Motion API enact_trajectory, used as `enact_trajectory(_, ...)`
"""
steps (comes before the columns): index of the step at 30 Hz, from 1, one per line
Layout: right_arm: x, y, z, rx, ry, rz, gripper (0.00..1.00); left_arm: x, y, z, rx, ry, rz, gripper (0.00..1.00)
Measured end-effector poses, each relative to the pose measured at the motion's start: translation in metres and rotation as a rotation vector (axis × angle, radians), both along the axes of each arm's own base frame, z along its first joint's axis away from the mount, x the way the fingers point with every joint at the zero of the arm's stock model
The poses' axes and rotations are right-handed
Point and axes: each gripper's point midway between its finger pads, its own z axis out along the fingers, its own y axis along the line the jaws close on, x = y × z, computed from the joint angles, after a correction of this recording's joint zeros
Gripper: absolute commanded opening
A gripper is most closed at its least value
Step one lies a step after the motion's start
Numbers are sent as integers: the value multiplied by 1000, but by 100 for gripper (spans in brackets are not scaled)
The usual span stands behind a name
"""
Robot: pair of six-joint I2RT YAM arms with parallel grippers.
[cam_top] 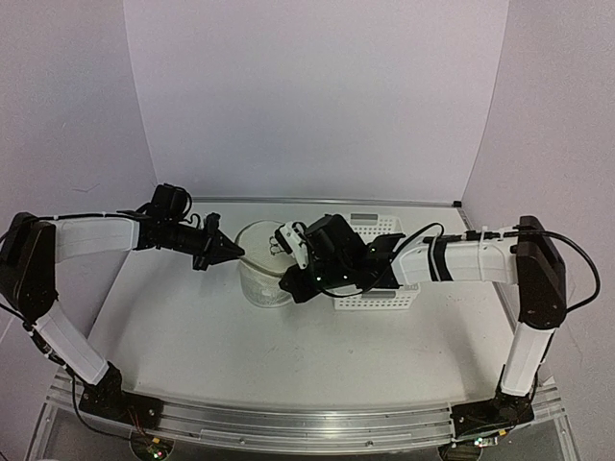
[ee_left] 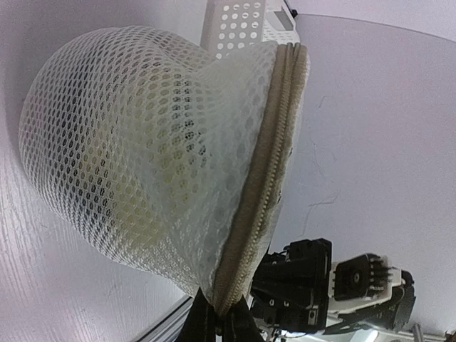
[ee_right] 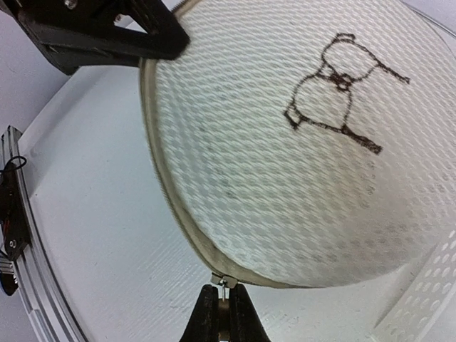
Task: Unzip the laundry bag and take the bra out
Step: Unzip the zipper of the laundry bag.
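Note:
The round white mesh laundry bag [cam_top: 261, 267] stands on the table between both grippers, its zipper closed along the rim. My left gripper [cam_top: 236, 252] is shut on the bag's zippered rim [ee_left: 265, 178], pinching it at the fingertips [ee_left: 191, 322]. My right gripper [ee_right: 226, 303] is shut on the small metal zipper pull [ee_right: 227, 281] at the bag's edge. The flat face with the black bra drawing [ee_right: 340, 91] faces the right wrist camera. The bra is inside the bag and shows only as a dim yellowish shape through the mesh [ee_left: 107, 189].
A white perforated plastic basket [cam_top: 389, 293] stands right of the bag, under the right arm; its corner shows in the left wrist view [ee_left: 242, 20]. The left gripper [ee_right: 107, 28] holds the bag's far rim in the right wrist view. White walls enclose the table.

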Motion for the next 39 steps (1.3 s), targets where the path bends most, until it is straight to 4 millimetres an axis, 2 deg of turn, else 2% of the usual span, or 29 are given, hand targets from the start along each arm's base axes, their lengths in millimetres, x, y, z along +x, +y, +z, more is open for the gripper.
enact_trajectory(3,8,-17,-3,-15,-6,-18,0,0,-2,9,2,-40,-35,0)
enact_trajectory(9,30,-42,-10,-35,-6,-50,0,-9,0,3,23,-46,-84,0)
enact_trajectory(20,32,-48,2,-22,-30,8,0,-21,4,-4,58,-56,-134,0)
enact_trajectory(25,25,-45,8,3,-12,49,0,-22,5,-2,66,-64,-141,0)
enact_trajectory(29,16,-39,8,14,10,76,0,-14,4,11,67,-92,-133,0)
enact_trajectory(35,-9,-20,12,54,45,120,0,13,-1,28,62,-143,-124,2)
enact_trajectory(39,-14,5,16,85,73,123,0,36,-2,25,69,-152,-120,12)
